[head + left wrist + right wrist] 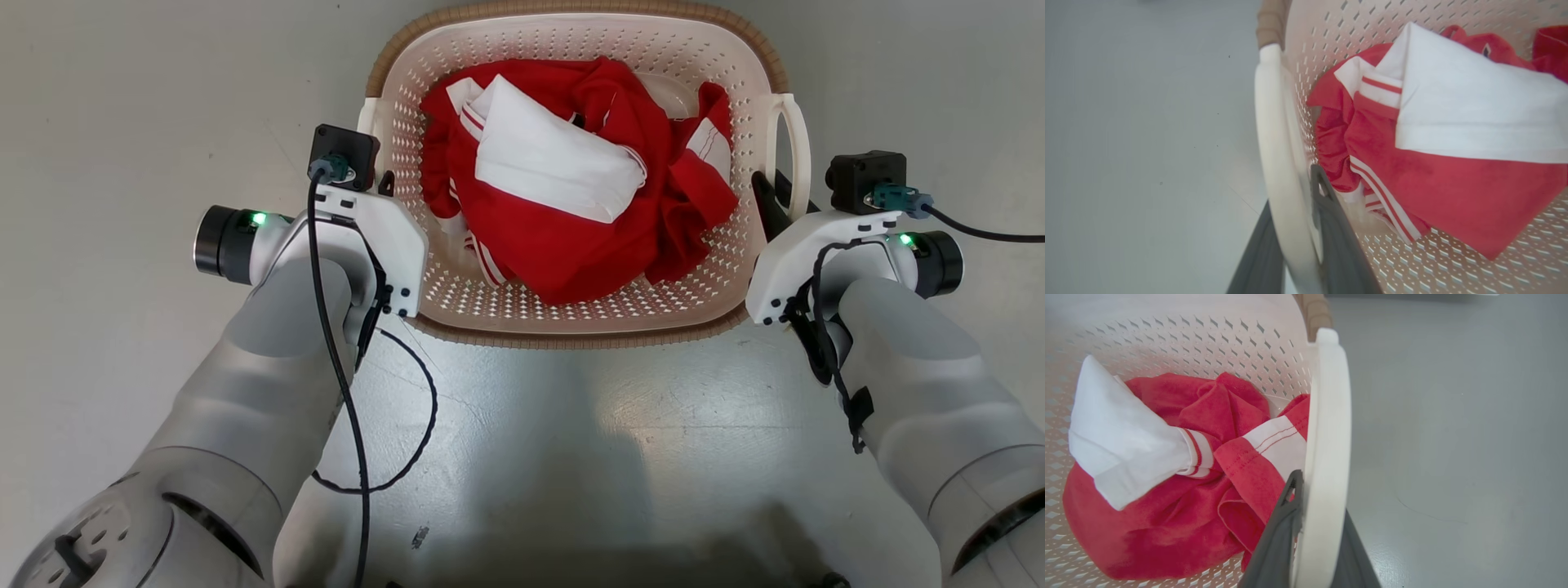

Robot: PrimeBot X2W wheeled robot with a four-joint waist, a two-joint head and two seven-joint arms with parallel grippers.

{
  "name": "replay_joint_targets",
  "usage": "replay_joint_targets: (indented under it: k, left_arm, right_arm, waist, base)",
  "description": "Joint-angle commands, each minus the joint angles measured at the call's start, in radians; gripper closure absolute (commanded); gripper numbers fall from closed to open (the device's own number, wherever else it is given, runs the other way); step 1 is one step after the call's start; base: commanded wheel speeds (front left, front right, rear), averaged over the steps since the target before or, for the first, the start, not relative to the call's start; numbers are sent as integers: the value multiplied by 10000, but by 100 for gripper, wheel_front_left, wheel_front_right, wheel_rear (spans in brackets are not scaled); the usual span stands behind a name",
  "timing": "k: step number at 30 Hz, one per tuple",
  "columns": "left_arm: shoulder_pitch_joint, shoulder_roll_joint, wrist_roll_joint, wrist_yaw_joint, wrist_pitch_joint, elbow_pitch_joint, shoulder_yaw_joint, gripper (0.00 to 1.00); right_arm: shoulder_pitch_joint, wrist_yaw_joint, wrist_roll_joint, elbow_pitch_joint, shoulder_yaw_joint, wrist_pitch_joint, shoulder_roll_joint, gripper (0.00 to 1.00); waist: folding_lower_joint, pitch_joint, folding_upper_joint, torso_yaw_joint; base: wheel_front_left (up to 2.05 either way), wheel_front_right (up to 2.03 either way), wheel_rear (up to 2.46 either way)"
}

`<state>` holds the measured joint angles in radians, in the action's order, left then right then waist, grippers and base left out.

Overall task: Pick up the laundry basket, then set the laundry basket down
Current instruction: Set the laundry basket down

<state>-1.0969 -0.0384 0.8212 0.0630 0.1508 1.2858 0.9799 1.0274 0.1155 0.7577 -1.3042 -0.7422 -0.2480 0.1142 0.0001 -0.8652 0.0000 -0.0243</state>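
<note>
The basket (pixel 571 333) lies between your two arms, over the floor (pixel 571 457), and carries red-and-white clothes (pixel 571 245). The head view does not settle whether its base is resting or raised. The left gripper (pixel 1292 196) is clamped across the left handle (pixel 1274 122), one finger on each side of the loop. The right gripper (pixel 1323 494) grips the right handle (pixel 1331 396) likewise. Lower both arms together at an equal rate. Keep the rim level so the load does not shift. Maintain clamp pressure until the base is seated.
</note>
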Motion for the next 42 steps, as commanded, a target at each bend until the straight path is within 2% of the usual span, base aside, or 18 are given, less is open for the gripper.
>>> replay_joint_targets:
  k: [1, 12, 16, 21, 23, 24, 25, 26, 27, 28, 29, 31, 32, 36, 42]
  left_arm:
    - [-287, -118, 41, 56, 253, -122, -3, 100]
    - [-384, -118, 82, 75, 360, -64, 140, 92]
    - [-399, -118, 122, 77, 367, -49, 174, 74]
    - [-410, -118, 185, 78, 359, -38, 219, 70]
    - [-394, -118, 218, 82, 355, -37, 237, 61]
    - [-389, -118, 232, 85, 365, -36, 247, 53]
    - [-388, -118, 244, 87, 374, -35, 256, 53]
    - [-388, -118, 257, 88, 378, -34, 266, 41]
    - [-391, -118, 269, 92, 379, -33, 277, 38]
    - [-391, -118, 269, 92, 379, -33, 277, 38]
    - [-390, -118, 281, 100, 383, -33, 288, 33]
    - [-388, -118, 303, 116, 390, -36, 315, 20]
    - [-389, -118, 315, 120, 394, -36, 327, 19]
    - [-390, -118, 377, 145, 385, -39, 367, 2]
    - [-368, -118, 450, 194, 379, -31, 430, 0]
  right_arm:
    - [-471, 152, -249, 134, -147, -109, -299, 100]
    - [-529, 152, -686, 134, 329, -119, -411, 100]
    - [-552, 152, -830, 134, 487, -121, -436, 100]
    - [-560, 152, -1027, 134, 685, -110, -454, 98]
    - [-549, 152, -1120, 134, 778, -112, -455, 80]
    - [-547, 152, -1162, 134, 828, -112, -457, 72]
    - [-549, 152, -1203, 134, 876, -113, -460, 63]
    - [-553, 152, -1244, 134, 926, -113, -464, 53]
    - [-556, 152, -1279, 134, 986, -114, -467, 24]
    - [-556, 152, -1279, 134, 986, -114, -467, 24]
    - [-560, 152, -1315, 134, 1047, -114, -470, 0]
    - [-568, 152, -1403, 134, 1155, -114, -473, 0]
    - [-579, 152, -1452, 134, 1210, -115, -475, 0]
    - [-614, 152, -1658, 134, 1422, -116, -484, 0]
    - [-645, 152, -1958, 134, 1761, -119, -504, 0]
  waist:
    - [-1, -28, 0, 7]
    - [-1, -217, 0, 36]
    - [-1, -234, 0, 40]
    - [-1, -257, 0, 39]
    - [-1, -271, 0, 42]
    - [-1, -281, 0, 43]
    - [-1, -288, 0, 44]
    - [-1, -294, 0, 45]
    - [-1, -300, 0, 46]
    - [-1, -300, 0, 46]
    - [-1, -306, 0, 47]
    - [-1, -314, 0, 46]
    - [-1, -317, 0, 45]
    - [-1, -328, 0, 43]
    - [-1, -294, 0, 48]
  base:
    - [0, 0, 0]
    - [0, 0, 0]
    - [0, 0, 0]
    - [0, 0, 0]
    - [0, 0, 0]
    - [0, 0, 0]
    - [0, 0, 0]
    - [0, 0, 0]
    - [0, 0, 0]
    - [0, 0, 0]
    - [0, 0, 0]
    - [0, 0, 0]
    - [0, 0, 0]
    - [0, 0, 0]
    - [0, 0, 0]
